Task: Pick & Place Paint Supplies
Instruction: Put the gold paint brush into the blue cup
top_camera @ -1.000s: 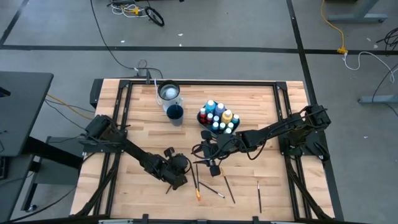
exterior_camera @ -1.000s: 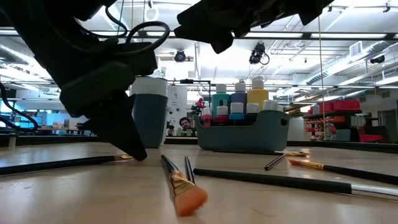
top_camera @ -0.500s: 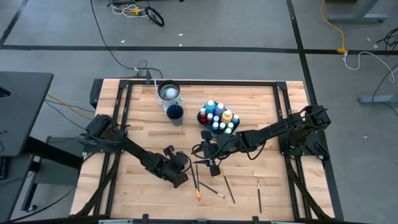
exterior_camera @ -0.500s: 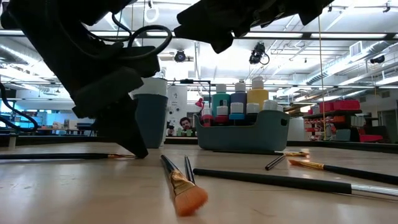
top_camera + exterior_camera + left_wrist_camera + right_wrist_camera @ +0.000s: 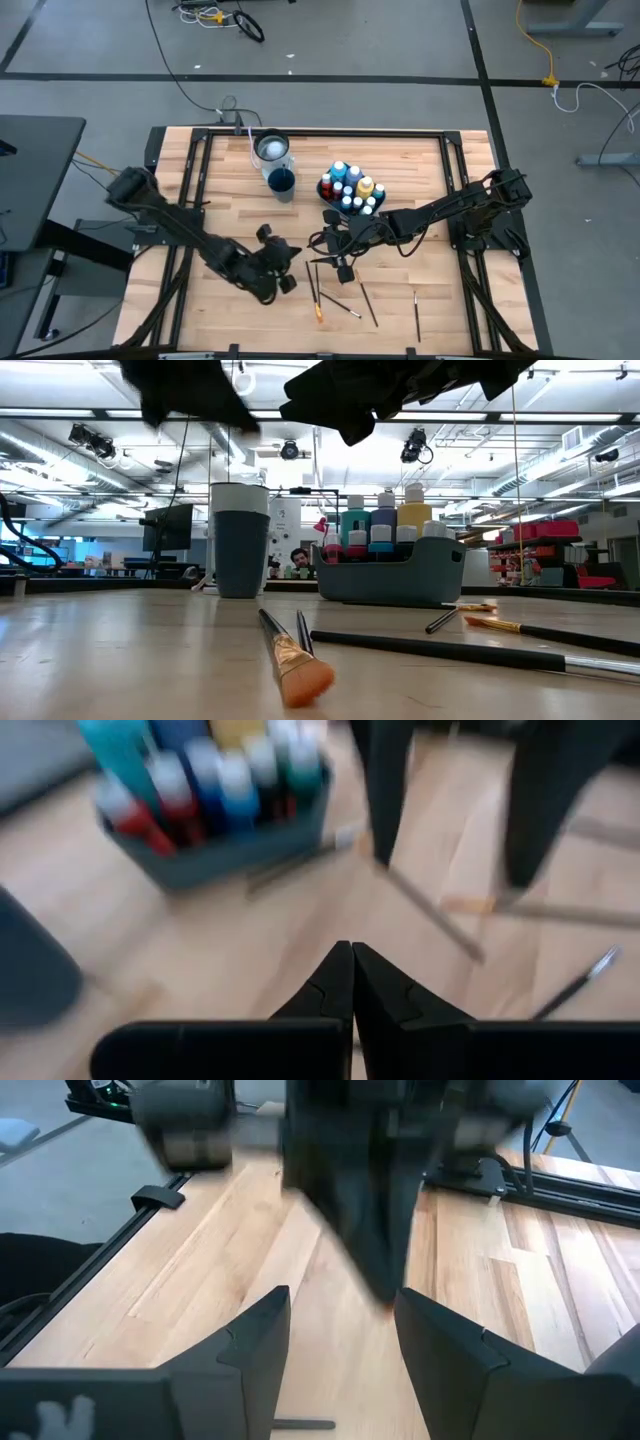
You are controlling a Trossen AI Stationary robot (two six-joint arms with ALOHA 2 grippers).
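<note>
The left gripper (image 5: 351,982) is clamped shut with a thin brush between its tips, raised above the table (image 5: 230,180). The right gripper (image 5: 340,1342) hangs with fingers spread, holding nothing, over the loose brushes (image 5: 345,292) (presumably next for pickup). The bottles (image 5: 350,185) stand in the tray (image 5: 390,578).

Brushes (image 5: 290,660) lie on tabletop (image 5: 120,660). Paint bottles (image 5: 385,520) upright in teal tray (image 5: 390,575). Dark blue cup (image 5: 241,540) stands beside it.
</note>
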